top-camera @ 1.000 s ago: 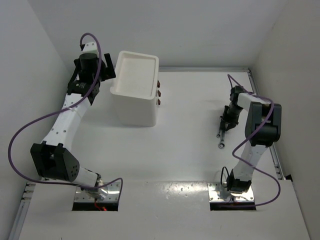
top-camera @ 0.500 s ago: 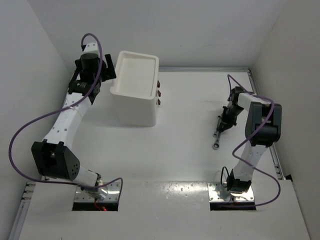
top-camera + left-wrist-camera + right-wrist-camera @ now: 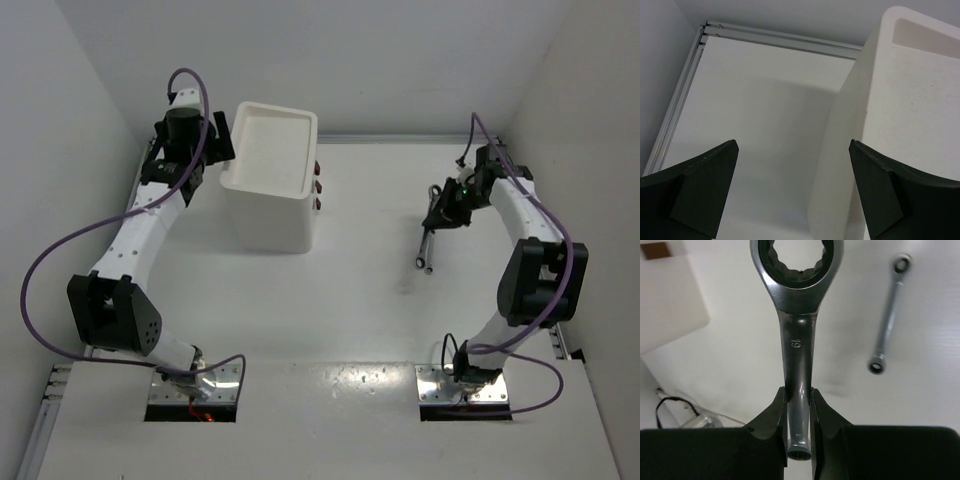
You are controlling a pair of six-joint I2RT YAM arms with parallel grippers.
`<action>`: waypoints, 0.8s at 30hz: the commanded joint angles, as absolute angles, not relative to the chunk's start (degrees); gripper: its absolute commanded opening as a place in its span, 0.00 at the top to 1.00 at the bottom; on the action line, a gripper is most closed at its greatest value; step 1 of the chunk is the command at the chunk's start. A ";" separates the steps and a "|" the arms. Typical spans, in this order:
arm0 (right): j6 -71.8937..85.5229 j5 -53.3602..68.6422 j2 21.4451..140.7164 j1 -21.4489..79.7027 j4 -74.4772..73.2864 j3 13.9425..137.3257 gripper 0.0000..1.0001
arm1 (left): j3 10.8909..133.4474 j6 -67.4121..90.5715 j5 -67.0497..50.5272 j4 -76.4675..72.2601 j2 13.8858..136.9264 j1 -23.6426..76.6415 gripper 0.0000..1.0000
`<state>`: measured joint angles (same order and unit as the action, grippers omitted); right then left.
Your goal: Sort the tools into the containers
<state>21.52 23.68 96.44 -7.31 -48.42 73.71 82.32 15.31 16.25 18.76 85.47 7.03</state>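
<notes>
Where the right gripper point(image 3: 797, 392) clenched it, the ring wrench point(image 3: 796, 335) was smooth polished steel: a flat, slim shank stamped 19 that widened to a round, toothed ring at its far end. The black fingers point(image 3: 767, 425) pinched the shank just above its smaller end. It hung over the right half of the table point(image 3: 360, 300), toward the far right corner, and its faint shadow fell apart from it on the matte white top. A second wrench point(image 3: 888, 315), slimmer and ringed at both ends, lay flat on the table, well apart from the first. The white plastic drawer unit point(image 3: 262, 215), boxy with rounded corners and a shallow rimmed tray top, stood near the far left corner. Three small red-brown knobs point(image 3: 319, 186) sat on the face turned toward the table's right edge; what the drawers held could not be seen. The left gripper point(image 3: 792, 147) stood released, its dark wedge-shaped fingertips point(image 3: 715, 165) spread wide just beside the unit's left wall. An aluminium rail point(image 3: 780, 40) ran along the table's far edge, and a purple cable point(image 3: 40, 270) looped off the left arm.
</notes>
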 commanded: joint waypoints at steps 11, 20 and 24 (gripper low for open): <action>35.67 46.22 105.63 6.66 -34.91 111.67 1.00 | 84.55 12.57 15.83 18.37 84.90 5.37 0.00; 43.32 50.45 120.21 16.08 -19.98 129.44 1.00 | 84.02 11.51 9.23 19.42 84.19 4.75 0.00; 48.84 51.06 124.44 19.07 -13.13 132.62 1.00 | 84.02 11.51 8.70 19.95 84.81 4.75 0.00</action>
<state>42.50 47.37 123.37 17.43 -24.56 128.51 82.32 12.05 10.90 19.70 85.49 5.15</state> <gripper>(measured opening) 0.157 0.997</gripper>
